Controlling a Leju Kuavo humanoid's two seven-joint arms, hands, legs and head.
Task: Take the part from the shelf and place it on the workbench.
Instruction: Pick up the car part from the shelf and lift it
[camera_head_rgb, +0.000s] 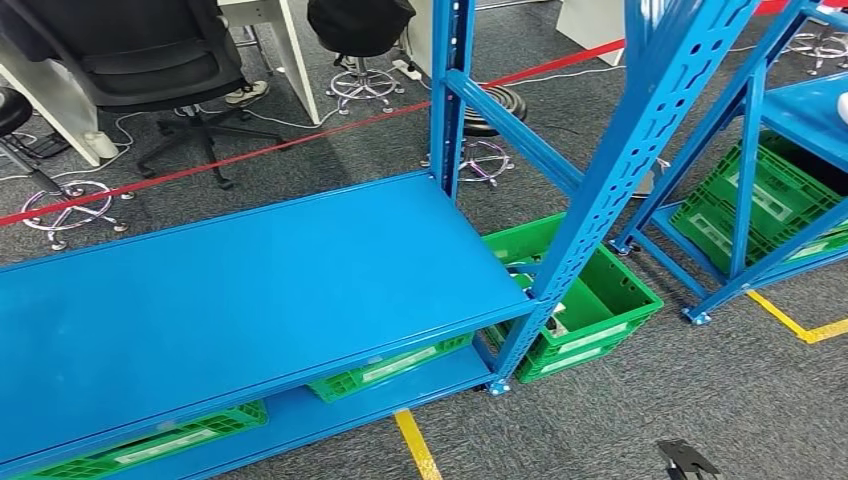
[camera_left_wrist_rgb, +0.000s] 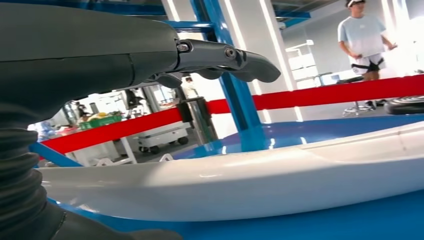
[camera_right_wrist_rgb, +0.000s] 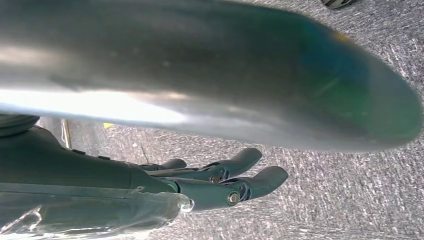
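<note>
My head looks down on a blue shelf (camera_head_rgb: 250, 290) with a bare flat top, standing on grey carpet. Green crates (camera_head_rgb: 590, 300) sit under it and just beside its near right post. More green crates rest in a second blue rack (camera_head_rgb: 790, 120) to the right. A red tape line (camera_head_rgb: 300, 140) crosses the floor behind the shelf, with office chairs (camera_head_rgb: 150, 60) and stools beyond it. Yellow floor marks (camera_head_rgb: 415, 445) run by the shelf's front edge.

At my left wrist, my left hand (camera_left_wrist_rgb: 215, 57) has its fingers stretched out straight and apart, above a long white part (camera_left_wrist_rgb: 260, 175) that lies on a glossy blue surface. The fingers do not touch the part; I hold nothing there. A blue post (camera_left_wrist_rgb: 235, 95) rises behind the part, a red band beyond it, and a person (camera_left_wrist_rgb: 365, 40) stands far off.

At my right wrist, my right hand (camera_right_wrist_rgb: 220, 182) has its fingers extended, slightly spread, closed on nothing, over grey carpet. A broad smooth silver-grey curved surface (camera_right_wrist_rgb: 200, 75) spans the picture just beside the hand; I cannot tell what it is.
</note>
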